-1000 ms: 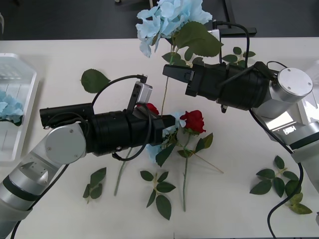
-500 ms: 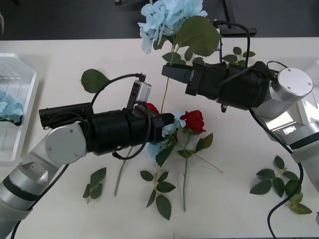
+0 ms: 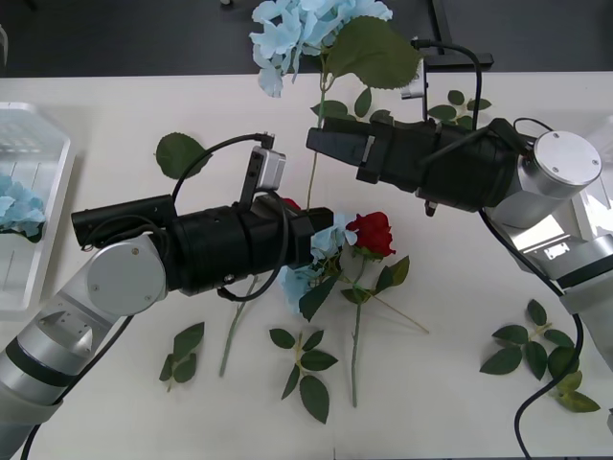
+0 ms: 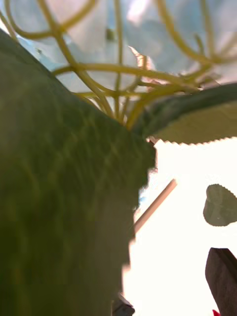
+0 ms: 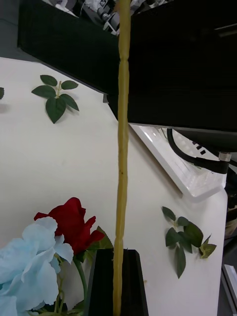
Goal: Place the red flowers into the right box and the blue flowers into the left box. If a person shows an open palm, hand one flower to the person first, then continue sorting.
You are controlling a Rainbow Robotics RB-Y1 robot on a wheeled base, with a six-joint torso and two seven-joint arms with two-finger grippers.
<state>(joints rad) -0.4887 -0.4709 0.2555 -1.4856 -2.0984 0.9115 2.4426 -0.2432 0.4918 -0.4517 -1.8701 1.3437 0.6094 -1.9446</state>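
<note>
A pale blue flower [image 3: 306, 24] stands upright above the far middle of the table, its long stem [image 5: 121, 148] running down to my left gripper [image 3: 323, 231], which is shut on the stem's lower end [image 5: 117, 281]. My right gripper [image 3: 316, 144] is at the same stem higher up, just under its broad leaves [image 4: 64, 197]. Another blue flower [image 3: 305, 278] and a red flower [image 3: 372, 233] lie on the table beside the left gripper. A second red flower [image 3: 290, 204] peeks out from behind the left wrist. The left box [image 3: 53, 211] holds a blue flower [image 3: 14, 206]. The right box [image 5: 185, 173] lies past the right arm.
Loose green leaf sprigs lie at the near middle [image 3: 306, 369], near left [image 3: 182, 350] and near right [image 3: 527, 350]. A single leaf [image 3: 180, 153] lies left of centre. The table's far edge [image 3: 144, 75] meets dark floor.
The raised blue flower's head has swung up and to the left. The left gripper has shifted slightly left with the stem.
</note>
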